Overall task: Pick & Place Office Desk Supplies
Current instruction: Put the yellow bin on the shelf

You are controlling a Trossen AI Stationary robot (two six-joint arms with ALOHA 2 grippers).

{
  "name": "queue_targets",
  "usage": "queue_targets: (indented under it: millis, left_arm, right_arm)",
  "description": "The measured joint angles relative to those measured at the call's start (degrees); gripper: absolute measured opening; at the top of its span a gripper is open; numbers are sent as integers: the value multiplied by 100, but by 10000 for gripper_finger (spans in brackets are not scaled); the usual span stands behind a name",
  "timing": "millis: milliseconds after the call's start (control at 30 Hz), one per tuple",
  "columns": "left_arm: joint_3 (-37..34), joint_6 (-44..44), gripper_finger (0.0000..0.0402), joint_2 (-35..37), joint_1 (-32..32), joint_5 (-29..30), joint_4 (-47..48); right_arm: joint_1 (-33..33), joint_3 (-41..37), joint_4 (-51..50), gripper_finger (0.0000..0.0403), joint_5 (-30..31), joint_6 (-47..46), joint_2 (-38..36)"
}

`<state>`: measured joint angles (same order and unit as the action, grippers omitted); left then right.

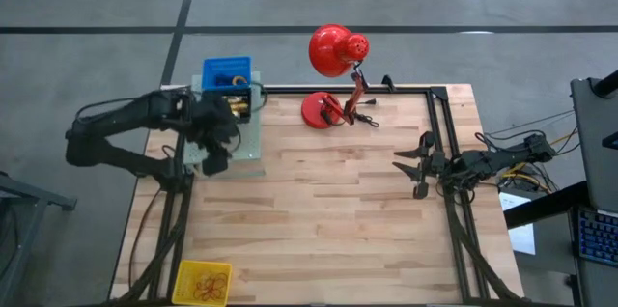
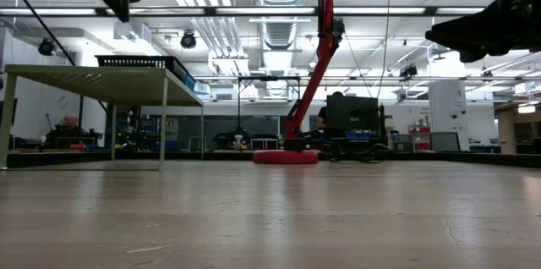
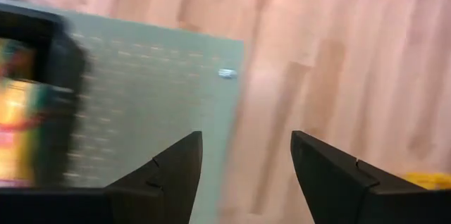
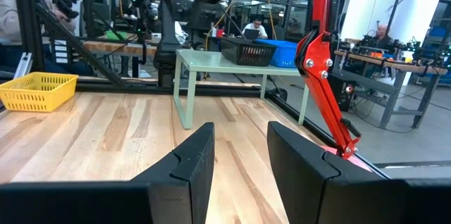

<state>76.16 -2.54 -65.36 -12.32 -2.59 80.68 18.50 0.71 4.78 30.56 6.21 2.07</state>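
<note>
Wooden counter fills the high view, with one red desk lamp at its far edge. One pale green riser shelf carries a blue bin and a black basket; one yellow basket of rubber bands sits at the near left corner. The left claw hovers over the shelf; the right claw waits by the right edge.

Low view: both arms hang high, nothing gripped.

Left wrist view: left claw wide and empty above the shelf edge.

Right wrist view: right claw partly open, empty.

Judged, a drop-off is finished; next comes a reach to the yellow basket.
</note>
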Motion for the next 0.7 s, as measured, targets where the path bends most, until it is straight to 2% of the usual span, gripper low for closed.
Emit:
queue_targets:
  millis: [133, 267, 467, 700]
  left_arm:
    - [-41, -1208, 222, 3, 753, 0, -109]
    - [-149, -1925, 222, -4, 1405, -4, -402]
    - [-157, -2401, 222, -2, 1963, -4, -441]
    - [-160, -2564, 222, -7, 2015, -2, -464]
  right_arm:
    - [0, 0, 0, 128, -1, 1, 0]
    - [0, 0, 0, 128, 1, -1, 0]
    - [0, -2, 0, 128, 1, 0, 0]
    - [0, 0, 0, 127, -1, -1, 0]
